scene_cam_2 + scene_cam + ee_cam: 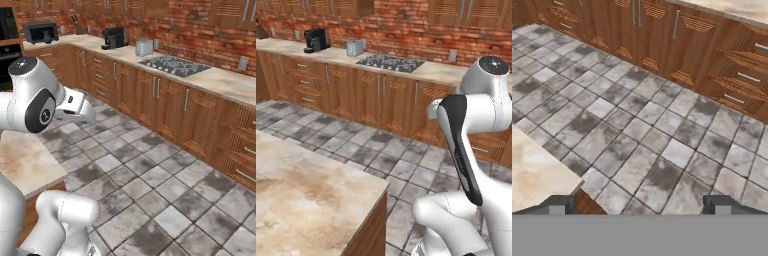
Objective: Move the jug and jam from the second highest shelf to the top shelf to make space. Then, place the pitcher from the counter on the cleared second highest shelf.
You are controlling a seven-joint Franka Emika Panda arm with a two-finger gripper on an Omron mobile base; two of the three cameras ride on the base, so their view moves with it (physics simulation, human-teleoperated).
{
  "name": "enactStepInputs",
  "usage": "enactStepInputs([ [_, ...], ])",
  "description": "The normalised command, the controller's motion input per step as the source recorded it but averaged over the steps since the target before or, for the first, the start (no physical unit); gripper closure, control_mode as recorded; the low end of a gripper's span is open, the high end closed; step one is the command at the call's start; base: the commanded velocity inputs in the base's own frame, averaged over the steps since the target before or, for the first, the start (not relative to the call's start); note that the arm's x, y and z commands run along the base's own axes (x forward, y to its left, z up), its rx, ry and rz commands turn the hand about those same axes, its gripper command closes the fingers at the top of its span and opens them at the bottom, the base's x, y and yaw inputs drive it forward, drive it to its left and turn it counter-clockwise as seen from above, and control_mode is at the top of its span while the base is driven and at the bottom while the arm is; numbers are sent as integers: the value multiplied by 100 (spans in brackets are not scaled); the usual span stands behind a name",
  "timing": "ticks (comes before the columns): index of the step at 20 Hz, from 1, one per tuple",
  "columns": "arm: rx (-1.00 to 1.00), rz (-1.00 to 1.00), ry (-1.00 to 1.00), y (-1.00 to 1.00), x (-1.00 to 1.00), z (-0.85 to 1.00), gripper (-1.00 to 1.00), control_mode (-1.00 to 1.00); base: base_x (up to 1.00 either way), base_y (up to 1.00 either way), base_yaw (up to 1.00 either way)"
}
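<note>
Tabletop (311, 195) corner cut off at frame edge, nothing on the visible bit. Tool (641, 205) tips spread wide apart over grey floor tiles (642, 130), holding nothing.

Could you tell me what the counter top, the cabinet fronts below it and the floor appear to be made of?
The counter looks like polished stone: beige slab with cloudy brown marbling. The cabinet fronts look like varnished wood: warm brown grain, slatted panels, metal-looking bar handles. The floor looks like matte stone or ceramic tile: mottled grey squares with dark grout lines. Being rendered, these are appearances only.
</note>
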Motion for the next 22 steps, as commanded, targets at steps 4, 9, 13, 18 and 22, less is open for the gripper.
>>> enactStepInputs([
  [4, 0, 0, 0, 0, 0, 0, -100, 100, 67, -100, 3],
  [9, 0, 0, 0, 0, 0, 0, -100, 100, 71, -86, 0],
  [13, 0, 0, 0, 0, 0, 0, -100, 100, 98, -6, 21],
  [18, 0, 0, 0, 0, 0, 0, -100, 100, 100, 0, 45],
  [22, 0, 0, 0, 0, 0, 0, -100, 100, 100, 0, 54],
])
